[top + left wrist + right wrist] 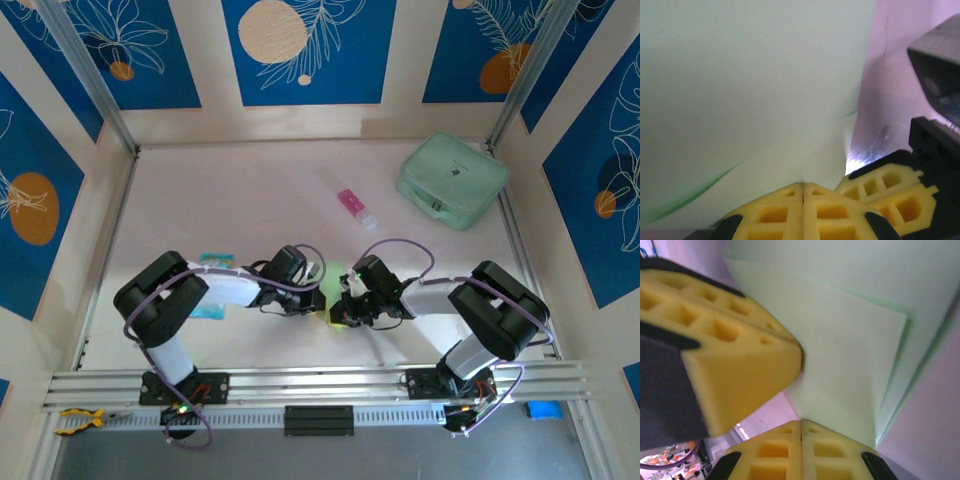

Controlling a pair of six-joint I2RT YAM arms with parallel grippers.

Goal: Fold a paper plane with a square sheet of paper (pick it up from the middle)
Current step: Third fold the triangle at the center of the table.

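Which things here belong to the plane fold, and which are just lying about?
In the job:
- partly folded green paper
- left fingers and right fingers, both pinching it

Lying about:
- mint-green case
- pink-and-white tube
- blue-and-white packet

I work in what looks like a lab test cell: a white table (250, 200) fenced by aluminium rails (320, 385) and blue leaf-print panels (350, 60).

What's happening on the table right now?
Both arms meet near the front middle of the table, working on the pale green paper sheet. The left gripper and right gripper are each shut on it, fingertips close together. The sheet already shows folded layers but is no finished plane yet. The mint-green case sits apart at back right.
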